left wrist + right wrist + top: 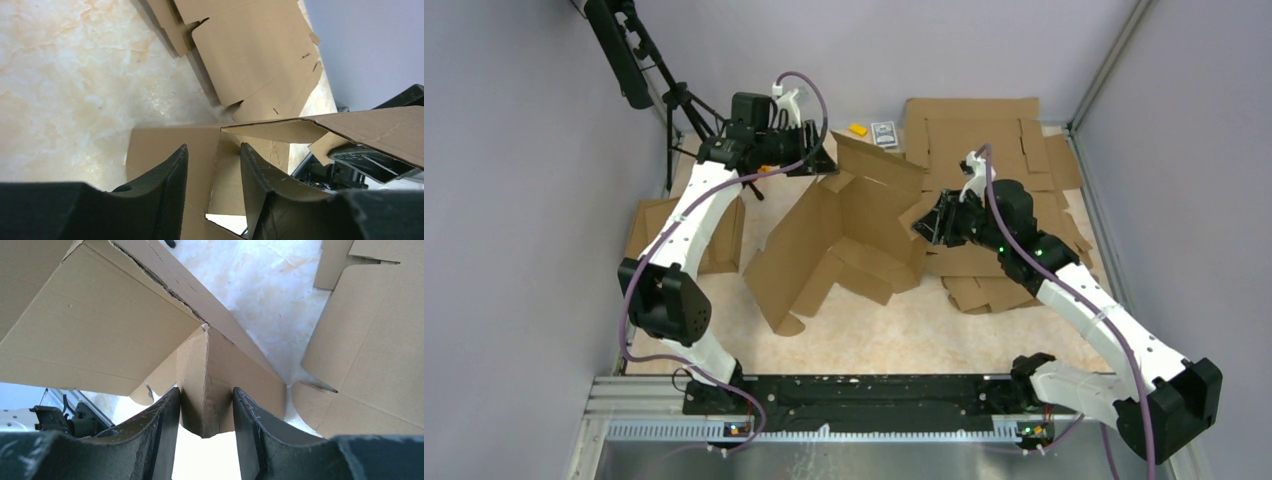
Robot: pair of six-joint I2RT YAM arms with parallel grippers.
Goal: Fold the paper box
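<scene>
Box (844, 235) at frame centre is pinched by its right flap in the right gripper (206, 392), while the left gripper (214, 147) is spread loosely around the upper-left edge.

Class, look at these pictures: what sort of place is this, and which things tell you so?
Most likely a robot lab's test cell: a left arm and right arm bolted at the table edge, plain grey walls closing it in, a tripod in the far corner.
</scene>
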